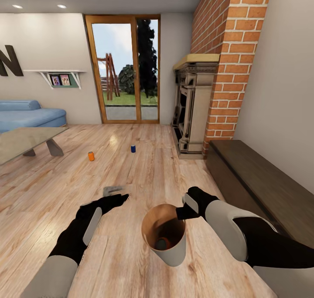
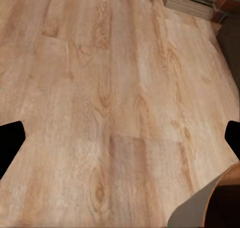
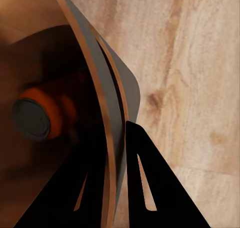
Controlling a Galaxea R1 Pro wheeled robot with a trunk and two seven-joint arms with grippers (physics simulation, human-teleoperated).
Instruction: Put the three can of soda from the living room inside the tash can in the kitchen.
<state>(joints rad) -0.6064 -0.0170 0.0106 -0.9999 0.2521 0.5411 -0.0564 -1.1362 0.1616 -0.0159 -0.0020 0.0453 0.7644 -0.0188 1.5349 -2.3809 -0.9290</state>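
Living room, wood floor (image 1: pixel 144 176): an orange can (image 1: pixel 91 156) and a blue can (image 1: pixel 133 148) stand far off, well apart. The right gripper (image 1: pixel 183 211) has its jaws clamped on the bin (image 1: pixel 168 250) rim, near centre; another orange can (image 3: pixel 42 110) lies inside. The left gripper (image 1: pixel 120 197) has wide, empty jaws.

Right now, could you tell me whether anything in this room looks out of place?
Yes: an orange can and a blue can stand on the bare wood floor. The trash can, gripped at its rim by the right gripper, hangs tilted with another orange can inside.
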